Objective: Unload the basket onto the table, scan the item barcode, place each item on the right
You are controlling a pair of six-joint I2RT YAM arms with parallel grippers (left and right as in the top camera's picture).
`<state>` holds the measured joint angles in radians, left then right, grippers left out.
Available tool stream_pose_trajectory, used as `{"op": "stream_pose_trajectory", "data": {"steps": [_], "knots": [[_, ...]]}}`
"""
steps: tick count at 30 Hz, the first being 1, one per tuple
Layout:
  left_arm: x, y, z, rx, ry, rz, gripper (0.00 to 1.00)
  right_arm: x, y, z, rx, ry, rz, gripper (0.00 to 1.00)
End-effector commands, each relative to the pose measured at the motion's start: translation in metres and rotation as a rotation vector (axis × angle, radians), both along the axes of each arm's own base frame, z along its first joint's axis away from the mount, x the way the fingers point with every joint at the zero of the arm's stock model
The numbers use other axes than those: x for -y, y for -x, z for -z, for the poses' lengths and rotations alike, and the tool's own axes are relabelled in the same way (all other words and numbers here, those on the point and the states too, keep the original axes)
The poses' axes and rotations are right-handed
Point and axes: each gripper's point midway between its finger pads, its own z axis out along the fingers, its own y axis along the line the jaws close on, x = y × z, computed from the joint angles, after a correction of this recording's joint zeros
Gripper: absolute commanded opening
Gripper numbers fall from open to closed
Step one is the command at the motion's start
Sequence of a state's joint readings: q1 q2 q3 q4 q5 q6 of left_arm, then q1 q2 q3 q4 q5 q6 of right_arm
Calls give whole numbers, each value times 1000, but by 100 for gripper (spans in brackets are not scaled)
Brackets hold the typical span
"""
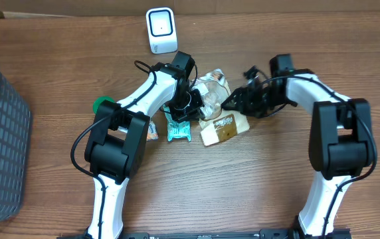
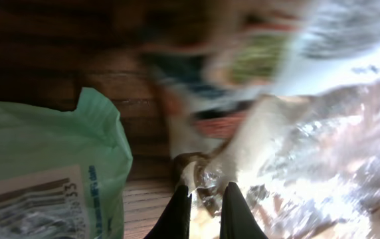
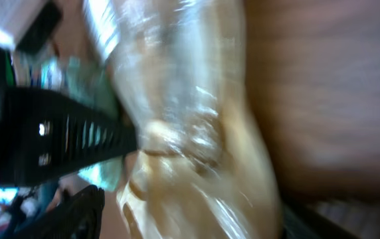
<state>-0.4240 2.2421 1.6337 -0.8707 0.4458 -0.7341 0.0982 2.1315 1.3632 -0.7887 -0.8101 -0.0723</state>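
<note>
The item is a clear plastic bag (image 1: 213, 89) with pale beige contents, lying in the middle of the table below the white barcode scanner (image 1: 160, 30). My left gripper (image 1: 189, 99) is at the bag's left end. In the left wrist view its gripper (image 2: 206, 189) is shut on a crinkled fold of the bag (image 2: 323, 133). My right gripper (image 1: 231, 103) is at the bag's right side. The right wrist view shows that gripper (image 3: 193, 207) open wide with the bag (image 3: 190, 133) filling the gap between its fingers. No barcode on the bag shows.
A teal packet (image 1: 178, 129) lies just left of the bag. A light green packet (image 2: 44, 166) with a printed barcode lies left of the left fingers. A green object (image 1: 102, 104) sits further left. A grey basket (image 1: 0, 133) stands at the left edge.
</note>
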Motion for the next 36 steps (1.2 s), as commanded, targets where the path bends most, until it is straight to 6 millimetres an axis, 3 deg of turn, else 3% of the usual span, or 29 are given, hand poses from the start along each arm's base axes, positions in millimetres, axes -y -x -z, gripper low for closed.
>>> {"op": "stream_pose_trajectory", "data": {"steps": [1,7,13,18,21,25,27,29,30,33,36], "knots": [[-7,10,14,-35,-44,-10,4,-16,27,28,-75,39,-89,70],[-7,10,14,-35,-44,-9,4,-39,26,5,-94,-136,-76,50],[-8,10,14,-35,-45,-5,4,-42,15,4,-91,-145,-34,23],[-6,4,12,-2,-34,5,4,-42,15,4,-88,-145,-34,8],[-5,-3,0,54,-14,64,4,-42,14,-1,-84,-146,-34,4],[-17,-22,-48,182,-23,136,4,-41,10,-23,-47,-150,-37,4],[-29,-31,-85,256,-42,149,4,-39,8,-37,-22,-152,-33,4],[-41,-36,-129,334,-41,170,4,-35,8,-49,0,-144,-26,4],[-52,-35,-171,405,-33,188,4,-29,9,-61,20,-114,-18,4],[-81,-26,-241,527,-38,207,4,-24,17,-81,75,-87,-49,4],[-123,-12,-289,618,-106,193,4,-23,26,-103,129,-89,-84,4]]}}
